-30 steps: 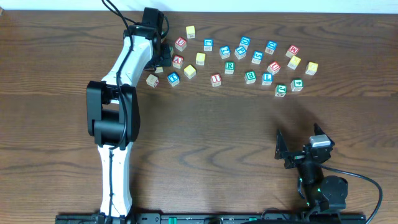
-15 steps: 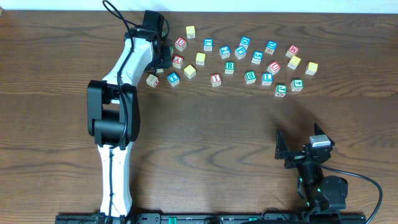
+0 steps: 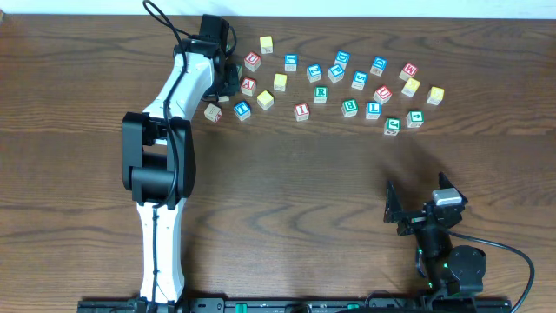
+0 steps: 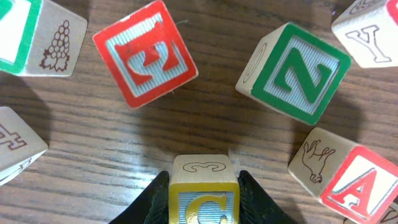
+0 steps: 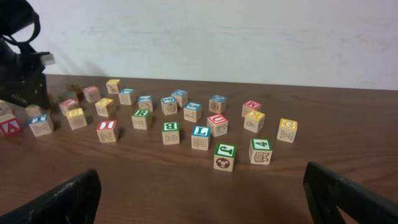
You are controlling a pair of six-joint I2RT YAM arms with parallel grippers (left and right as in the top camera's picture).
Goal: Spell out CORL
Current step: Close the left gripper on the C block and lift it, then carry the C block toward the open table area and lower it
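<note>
The left gripper [image 4: 203,194] clamps one yellow C block [image 4: 202,210] at the scatter's left end, with six other blocks [image 4: 146,53] around it. One green R block [image 3: 321,94] and one blue L block [image 3: 373,109] lie loose. The right gripper [image 5: 200,200] gapes wide.

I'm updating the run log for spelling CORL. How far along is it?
Done: nothing looks placed yet, and no letters stand in a row. In hand: the left claw is shut on the yellow C cube. Left: the green R cube, the blue L cube and an O, which I cannot pick out, lie among the scattered cubes. The right claw sits open and empty.
</note>
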